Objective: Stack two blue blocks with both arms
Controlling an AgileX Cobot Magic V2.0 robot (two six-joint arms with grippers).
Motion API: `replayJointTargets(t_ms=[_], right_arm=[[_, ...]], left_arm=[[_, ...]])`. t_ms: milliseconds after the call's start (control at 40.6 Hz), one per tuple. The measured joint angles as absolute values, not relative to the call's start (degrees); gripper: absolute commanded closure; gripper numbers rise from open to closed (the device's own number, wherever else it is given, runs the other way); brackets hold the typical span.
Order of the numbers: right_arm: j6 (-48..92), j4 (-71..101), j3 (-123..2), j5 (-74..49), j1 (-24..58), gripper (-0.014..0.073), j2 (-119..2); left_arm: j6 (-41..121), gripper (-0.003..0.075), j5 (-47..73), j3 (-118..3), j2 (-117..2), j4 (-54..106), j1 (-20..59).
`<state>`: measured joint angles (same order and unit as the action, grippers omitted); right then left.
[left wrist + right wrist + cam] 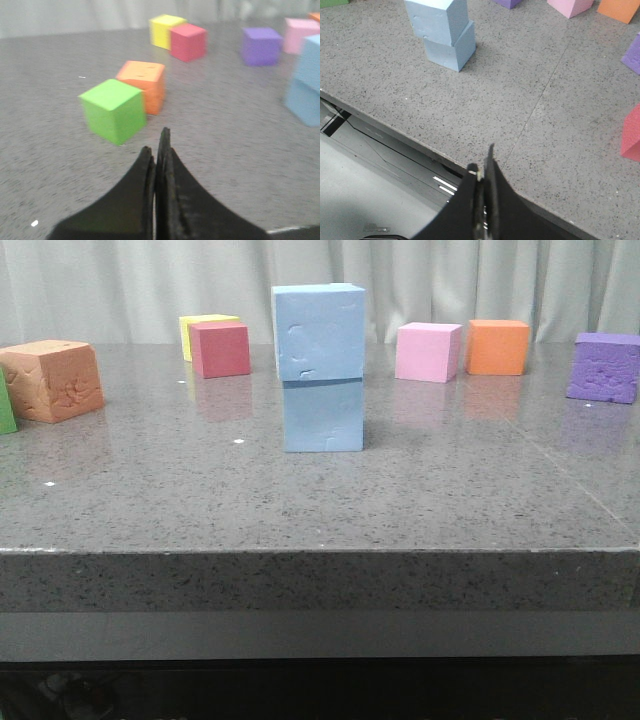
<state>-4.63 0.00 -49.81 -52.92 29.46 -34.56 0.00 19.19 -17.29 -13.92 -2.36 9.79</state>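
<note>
The job looks finished: one blue block (319,331) sits squarely on the other blue block (322,415) mid-desk (300,510), the pink cube (428,351) behind them, while the left gripper (157,152) and right gripper (481,167) hang well clear, fingers pressed together and empty.

In the front view a green block (5,405) is cut by the left edge, and the red block (221,349) hides part of the yellow block (203,328). In the left wrist view the blue blocks (306,82) are blurred and cropped.
</note>
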Motion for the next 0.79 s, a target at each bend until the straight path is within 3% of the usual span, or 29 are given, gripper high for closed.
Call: replayJointTargets(t_ms=[246,789], right_arm=[[-4.63,0.0,-49.81,-52.92,29.46,0.0663,-34.56],[-4.63,0.0,-49.81,-52.92,29.46,0.0663,-34.56]], left_arm=[[0.0,0.0739,6.84,0.34,-0.12,1.55,4.88],[0.0,0.0739,2.49,0.34,0.34,3.16,4.68]])
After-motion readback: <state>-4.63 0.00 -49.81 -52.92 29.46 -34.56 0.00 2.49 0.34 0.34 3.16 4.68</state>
